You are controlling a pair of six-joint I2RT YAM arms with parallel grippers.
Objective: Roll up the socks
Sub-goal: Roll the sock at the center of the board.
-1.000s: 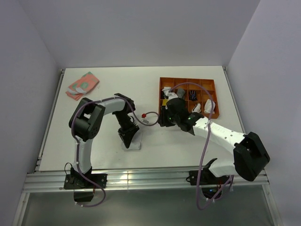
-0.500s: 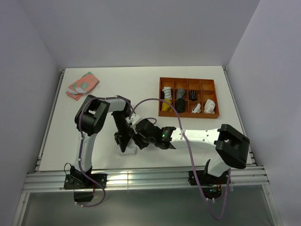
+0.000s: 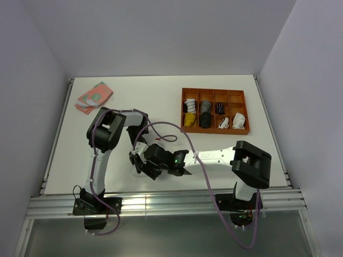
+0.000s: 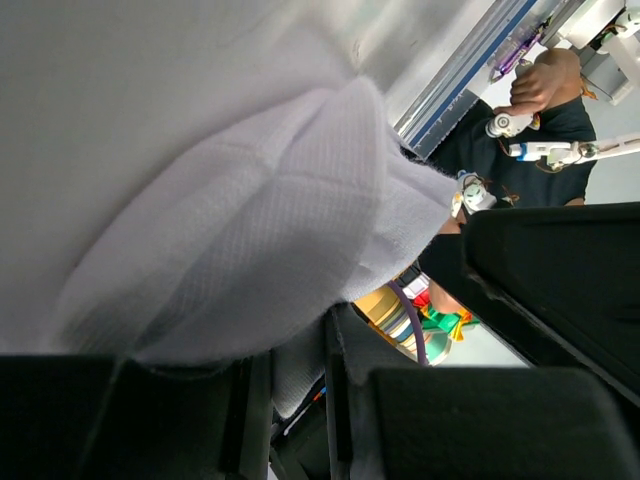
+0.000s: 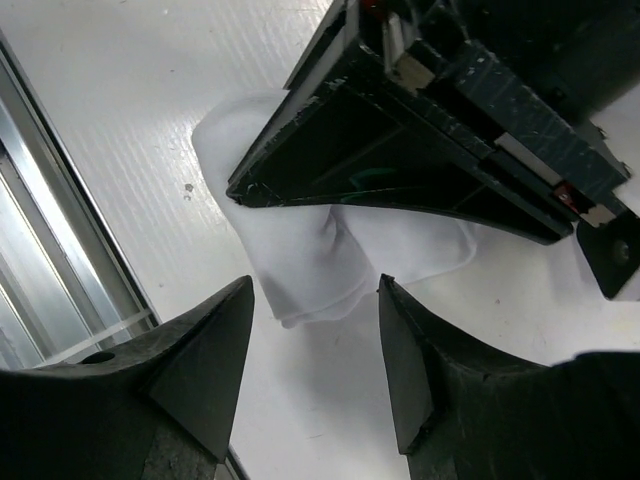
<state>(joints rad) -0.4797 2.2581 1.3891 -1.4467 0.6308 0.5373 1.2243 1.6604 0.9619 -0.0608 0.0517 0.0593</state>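
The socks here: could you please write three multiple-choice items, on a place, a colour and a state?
1. Where is the pink sock? A) far-left table corner B) in the tray C) between the grippers
2. The sock in the left gripper is: A) black B) white C) yellow
3. The right gripper's jaws are: A) shut on a sock B) shut empty C) open
Answers: A, it lies by that corner; B, white fabric is pinched; C, its jaws stand apart.
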